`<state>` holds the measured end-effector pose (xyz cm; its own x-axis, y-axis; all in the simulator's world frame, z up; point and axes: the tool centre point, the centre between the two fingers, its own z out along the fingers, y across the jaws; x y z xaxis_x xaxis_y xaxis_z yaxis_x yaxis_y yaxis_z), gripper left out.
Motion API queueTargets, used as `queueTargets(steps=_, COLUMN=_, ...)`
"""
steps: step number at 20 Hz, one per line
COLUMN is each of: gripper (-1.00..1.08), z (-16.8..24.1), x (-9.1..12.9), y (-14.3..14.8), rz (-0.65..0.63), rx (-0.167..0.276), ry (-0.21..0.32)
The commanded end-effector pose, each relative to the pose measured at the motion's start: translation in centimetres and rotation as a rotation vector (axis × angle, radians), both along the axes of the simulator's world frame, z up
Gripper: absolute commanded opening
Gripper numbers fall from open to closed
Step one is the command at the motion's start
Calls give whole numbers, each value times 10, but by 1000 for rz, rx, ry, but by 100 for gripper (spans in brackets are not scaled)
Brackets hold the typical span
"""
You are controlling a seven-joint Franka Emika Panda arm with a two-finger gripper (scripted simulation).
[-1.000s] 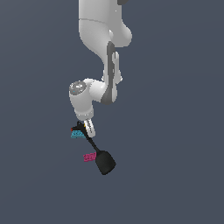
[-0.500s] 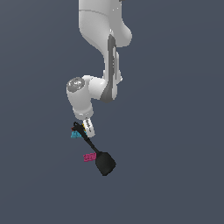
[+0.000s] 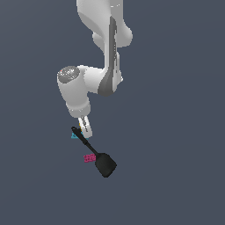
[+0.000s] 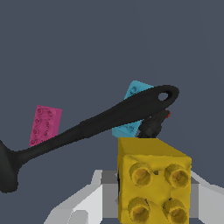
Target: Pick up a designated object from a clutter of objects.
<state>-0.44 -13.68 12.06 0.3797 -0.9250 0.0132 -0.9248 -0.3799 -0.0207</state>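
The designated object (image 4: 154,173), a mustard-yellow studded chunk, sits between my gripper's (image 4: 153,197) white fingers (image 4: 85,203), which are shut on it. In the exterior view it is only a yellow speck (image 3: 80,128) at the gripper (image 3: 85,129), right over the handle end of the black spatula (image 3: 94,154). The clutter lies just beyond. The spatula (image 4: 100,122) runs across the wrist view. A cyan brick (image 4: 136,89) is partly hidden behind its handle, and a magenta brick (image 4: 43,124) lies apart.
A tiny red bit (image 4: 167,114) shows by the spatula's handle loop. In the exterior view the cyan brick (image 3: 74,136) lies beside the handle and the magenta brick (image 3: 89,158) beside the blade. All rest on a plain dark grey floor (image 3: 176,176).
The arm's wrist has shifted up and toward the exterior view's left. The fingers stay by the spatula's handle end. The spatula has shifted a little, but the bricks have not moved.
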Motion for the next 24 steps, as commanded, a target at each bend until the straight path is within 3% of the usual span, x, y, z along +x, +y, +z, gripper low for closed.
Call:
queueTargets(steps=1, gripper=-100, z=22, x=10, y=-1, rz=-1, rx=-1, ry=2)
queueTargets(steps=24, gripper=-100, z=201, x=101, y=-3, rz=-6, rx=2, ry=20)
